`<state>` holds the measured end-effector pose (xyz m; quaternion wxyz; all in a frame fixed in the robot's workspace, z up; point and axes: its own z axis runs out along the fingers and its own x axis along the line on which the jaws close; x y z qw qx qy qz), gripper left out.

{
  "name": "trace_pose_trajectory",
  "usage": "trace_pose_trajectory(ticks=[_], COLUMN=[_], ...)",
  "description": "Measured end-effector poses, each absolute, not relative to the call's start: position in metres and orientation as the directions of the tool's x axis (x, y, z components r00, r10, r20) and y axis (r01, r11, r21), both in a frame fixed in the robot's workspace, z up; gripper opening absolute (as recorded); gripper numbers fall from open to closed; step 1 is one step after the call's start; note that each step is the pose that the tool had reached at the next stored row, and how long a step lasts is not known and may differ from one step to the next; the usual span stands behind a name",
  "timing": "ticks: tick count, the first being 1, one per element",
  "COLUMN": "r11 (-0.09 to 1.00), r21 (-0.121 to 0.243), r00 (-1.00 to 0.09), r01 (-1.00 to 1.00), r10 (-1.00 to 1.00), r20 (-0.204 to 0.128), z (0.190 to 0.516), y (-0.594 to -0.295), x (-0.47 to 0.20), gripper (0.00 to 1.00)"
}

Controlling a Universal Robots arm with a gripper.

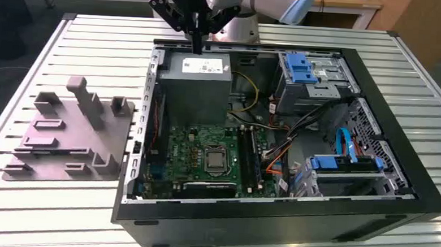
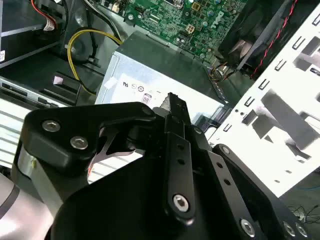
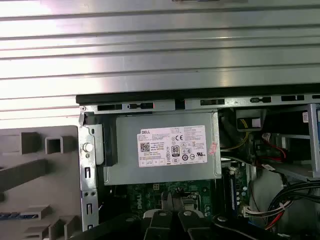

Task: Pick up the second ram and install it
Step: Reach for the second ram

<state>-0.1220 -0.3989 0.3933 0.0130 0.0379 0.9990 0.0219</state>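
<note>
In the exterior view my gripper (image 1: 197,43) hangs above the back edge of the open computer case (image 1: 399,167), over the grey power supply (image 1: 196,82). Its black fingers (image 2: 177,150) are pressed close together with nothing between them. In the first wrist view the second ram shows as a narrow dark sliver in the grey fixture at the left edge. The memory slots (image 1: 250,156) lie to the right of the processor socket (image 1: 216,160).
A grey plastic fixture (image 1: 69,132) with upright tabs stands on the slatted table (image 1: 28,51) at the exterior view's left. Inside the case are blue drive brackets (image 1: 299,68), cable bundles (image 1: 303,128) and a yellow cable (image 2: 87,42). The arm's base is behind the case.
</note>
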Motion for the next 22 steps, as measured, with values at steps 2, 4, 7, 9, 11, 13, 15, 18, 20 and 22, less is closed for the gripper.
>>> trace_pose_trajectory(ticks=[2,4,7,9,11,13,15,18,20,22], r11=[0.996,0.996,0.996,0.996,0.996,0.996,0.996,0.996,0.996,0.996], r21=[0.045,0.045,0.045,0.045,0.045,0.045,0.045,0.045,0.045,0.045], r00=[-0.997,-0.997,-0.997,-0.997,-0.997,-0.997,-0.997,-0.997,-0.997,-0.997], r01=[0.075,0.075,0.075,0.075,0.075,0.075,0.075,0.075,0.075,0.075], r10=[0.076,0.076,0.076,0.076,0.076,0.076,0.076,0.076,0.076,0.076], r20=[-0.024,-0.024,-0.024,-0.024,-0.025,-0.025,-0.025,-0.025,-0.025,-0.025], z=[0.393,0.393,0.393,0.393,0.393,0.393,0.393,0.393,0.393,0.393], y=[-0.399,-0.399,-0.399,-0.399,-0.399,-0.399,-0.399,-0.399,-0.399,-0.399], x=[-0.122,-0.123,-0.135,-0.144,-0.154,-0.162,-0.171,-0.185,-0.194,-0.203], gripper=[0.11,0.11,0.11,0.11,0.11,0.11,0.11,0.11,0.11,0.11])
